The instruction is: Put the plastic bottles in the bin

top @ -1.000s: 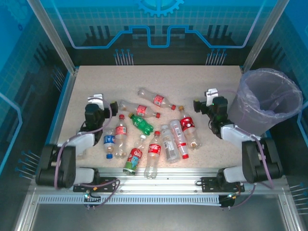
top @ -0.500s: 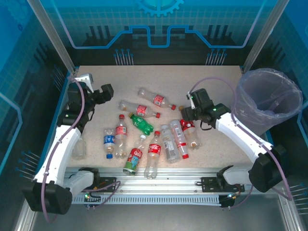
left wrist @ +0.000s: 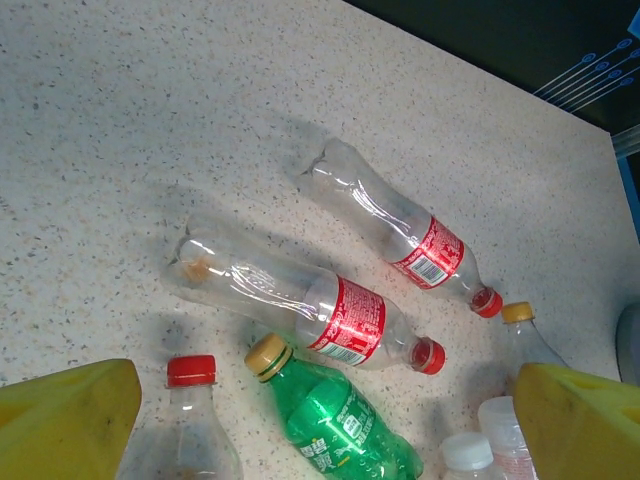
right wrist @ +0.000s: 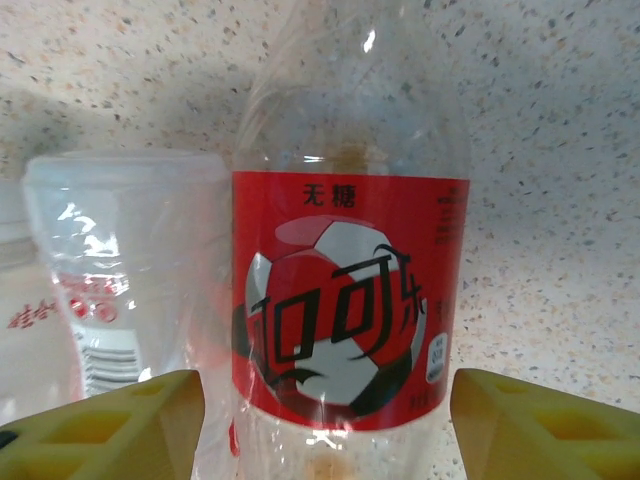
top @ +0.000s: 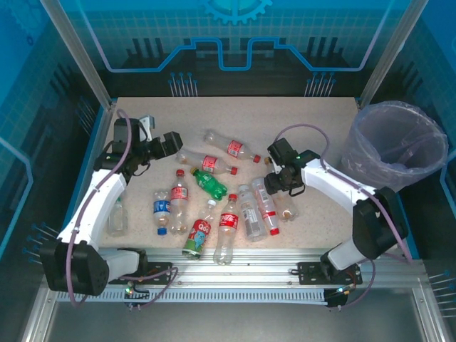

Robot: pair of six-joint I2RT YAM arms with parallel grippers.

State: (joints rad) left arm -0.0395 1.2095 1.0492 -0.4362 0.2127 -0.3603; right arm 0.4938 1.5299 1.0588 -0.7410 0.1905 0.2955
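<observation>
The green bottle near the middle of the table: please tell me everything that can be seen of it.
The green bottle is translucent green plastic with a pale tan cap, screwed on, and a green label with white print. It looks empty and uncrushed. It lies on its side on the speckled table, with the cap pointing to the far left. The cap lies close to a clear red-labelled bottle; whether they touch is unclear.
</observation>
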